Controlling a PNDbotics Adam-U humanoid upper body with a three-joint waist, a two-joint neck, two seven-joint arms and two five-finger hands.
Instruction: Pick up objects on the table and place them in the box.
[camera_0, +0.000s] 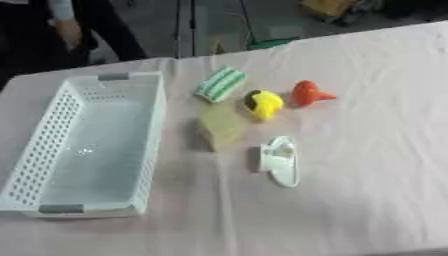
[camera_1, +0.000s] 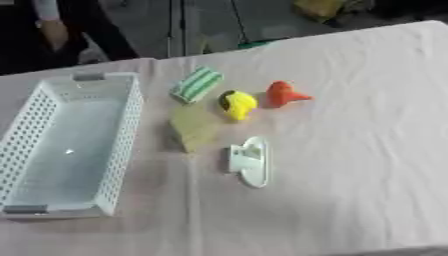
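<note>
A white perforated plastic box (camera_0: 87, 145) with grey handle grips lies on the left of the desk (camera_0: 367, 150), which is covered with a pale pink cloth. To its right lie five objects, all outside the box: a green-and-white striped cloth roll (camera_0: 220, 83), a yellow rounded toy with a dark patch (camera_0: 263, 104), an orange cone-shaped piece (camera_0: 309, 93), a tan rectangular sponge block (camera_0: 222, 126), and a white plastic oval part (camera_0: 280, 161). Neither hand is visible, so the state of the fingers cannot be told.

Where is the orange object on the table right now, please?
The orange object lies at the table's far middle, right of the yellow object, farthest from the basket.
</note>
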